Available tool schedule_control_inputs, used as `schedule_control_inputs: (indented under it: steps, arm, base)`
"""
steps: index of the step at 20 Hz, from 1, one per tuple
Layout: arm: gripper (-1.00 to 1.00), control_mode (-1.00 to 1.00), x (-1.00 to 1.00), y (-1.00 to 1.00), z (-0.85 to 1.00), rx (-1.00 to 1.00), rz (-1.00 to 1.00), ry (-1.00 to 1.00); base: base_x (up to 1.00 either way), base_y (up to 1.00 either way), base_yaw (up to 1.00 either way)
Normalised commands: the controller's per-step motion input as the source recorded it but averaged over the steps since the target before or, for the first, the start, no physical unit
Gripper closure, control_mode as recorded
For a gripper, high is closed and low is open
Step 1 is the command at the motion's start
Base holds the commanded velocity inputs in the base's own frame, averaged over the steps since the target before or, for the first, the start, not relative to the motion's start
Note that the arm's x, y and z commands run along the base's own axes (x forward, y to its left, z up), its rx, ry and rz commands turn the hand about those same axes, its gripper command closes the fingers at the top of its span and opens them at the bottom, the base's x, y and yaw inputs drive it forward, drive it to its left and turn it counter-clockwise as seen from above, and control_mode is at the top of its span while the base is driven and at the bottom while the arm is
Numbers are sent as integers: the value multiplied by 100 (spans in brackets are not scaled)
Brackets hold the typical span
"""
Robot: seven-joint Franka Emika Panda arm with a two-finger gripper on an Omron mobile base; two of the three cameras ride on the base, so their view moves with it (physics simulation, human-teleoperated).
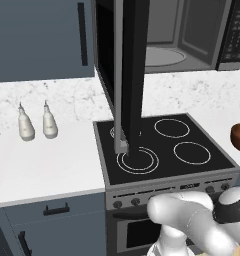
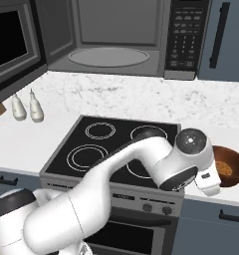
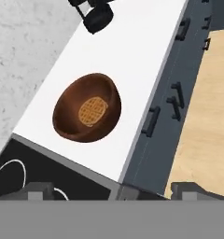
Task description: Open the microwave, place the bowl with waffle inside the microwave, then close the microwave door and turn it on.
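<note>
Hovering above the counter [image 3: 128, 56] right of the stove [image 2: 111, 144], your jaws stand spread wide with nothing between them, the gripper [image 3: 109, 190] looking down on the bowl [image 3: 87, 113], which sits apart from them with the waffle [image 3: 92, 111] flat in its bottom; that wide spread probably suits taking the rim. You already have the microwave door [image 1: 128, 75] swung out over the burners and the microwave [image 2: 114, 37] cavity bare. Two dark round items [image 3: 96, 16] lie farther along the counter, and two white bottles [image 1: 36, 122] stand left of the stove, close together. Mind the door's edge on your path back
</note>
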Motion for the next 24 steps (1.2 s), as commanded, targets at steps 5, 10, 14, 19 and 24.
schedule_control_inputs:
  steps: [5, 10, 14, 19, 24]
  arm:
    - [-100, -100, 18, -39, -1, 29, -19, 17]
    - [-100, -100, 24, -25, -14, 29, -6, 13]
    - [-100, -100, 27, -12, -31, 18, 0, 5]
    - [-100, -100, 21, -9, -38, 5, 0, 0]
    - [-100, -100, 20, -9, -42, 0, 0, 0]
  base:
    - [0, 0, 0]
    - [0, 0, 0]
    - [0, 0, 0]
    - [0, 0, 0]
    - [0, 0, 0]
